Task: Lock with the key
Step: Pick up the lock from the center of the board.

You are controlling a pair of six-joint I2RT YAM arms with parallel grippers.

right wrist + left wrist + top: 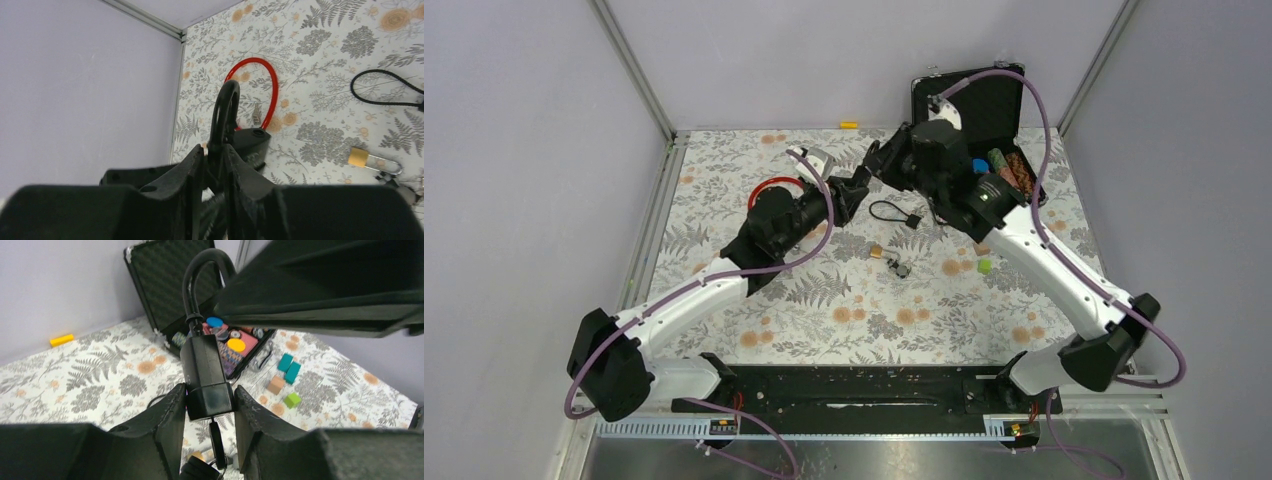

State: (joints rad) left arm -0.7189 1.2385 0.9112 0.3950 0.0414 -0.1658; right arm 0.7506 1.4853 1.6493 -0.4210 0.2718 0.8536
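left gripper [209, 407] is part-way closed, its fingers [167, 425] pressing both sides of the boxy black padlock [206, 372], whose body is wedged between the tips. the curved black shackle [226, 107] rises beyond them into the right gripper [215, 162], whose narrow-set fingers [241, 176] pinch it. something dark hangs under the body, possibly the key, but it's too blurred to say.

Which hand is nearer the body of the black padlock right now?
Left. The left hand has its fingers either side of the body of the black padlock; the right hand is up at the shackle, fingers around it.
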